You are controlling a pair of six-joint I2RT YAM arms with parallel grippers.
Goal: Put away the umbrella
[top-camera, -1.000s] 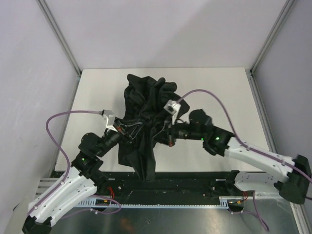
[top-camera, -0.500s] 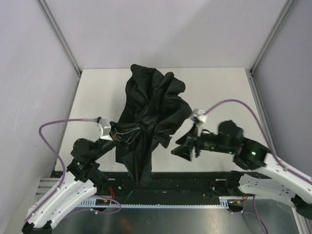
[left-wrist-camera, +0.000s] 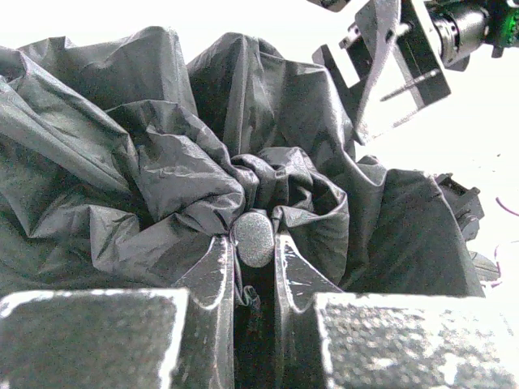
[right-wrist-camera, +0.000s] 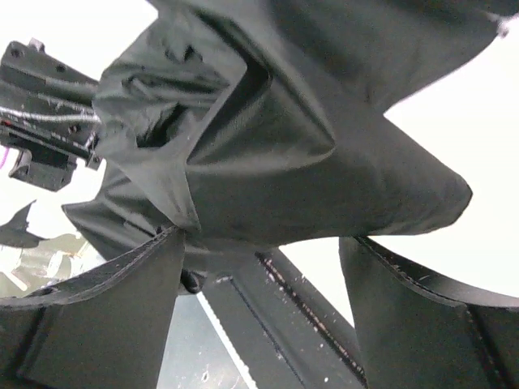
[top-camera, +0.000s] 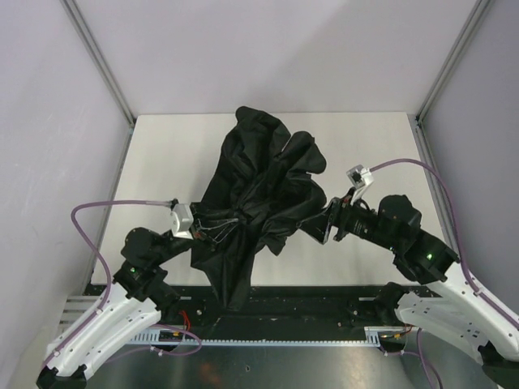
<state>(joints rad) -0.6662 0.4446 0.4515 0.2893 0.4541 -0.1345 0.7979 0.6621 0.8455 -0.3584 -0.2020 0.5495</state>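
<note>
The umbrella (top-camera: 255, 194) is a loose black bundle of canopy fabric held up over the middle of the white table (top-camera: 162, 154). My left gripper (top-camera: 203, 232) is shut on the umbrella at its left side. In the left wrist view its jaws (left-wrist-camera: 253, 243) pinch a rounded grey knob (left-wrist-camera: 255, 237) among the folds. My right gripper (top-camera: 319, 225) stands open just at the canopy's right edge. In the right wrist view its wide-spread fingers (right-wrist-camera: 113, 312) sit below a hanging fold of the umbrella (right-wrist-camera: 268, 154), nothing clamped between them.
A black rail (top-camera: 324, 296) runs along the table's near edge, also seen under the right gripper (right-wrist-camera: 261, 243) as the rail (right-wrist-camera: 292, 324). Grey walls and metal posts (top-camera: 101, 61) enclose the table. Purple cables loop from both wrists.
My right gripper opened and let go of the canopy and drew back to the right. The umbrella shifted right and farther back at its far end with the left gripper still shut on it.
</note>
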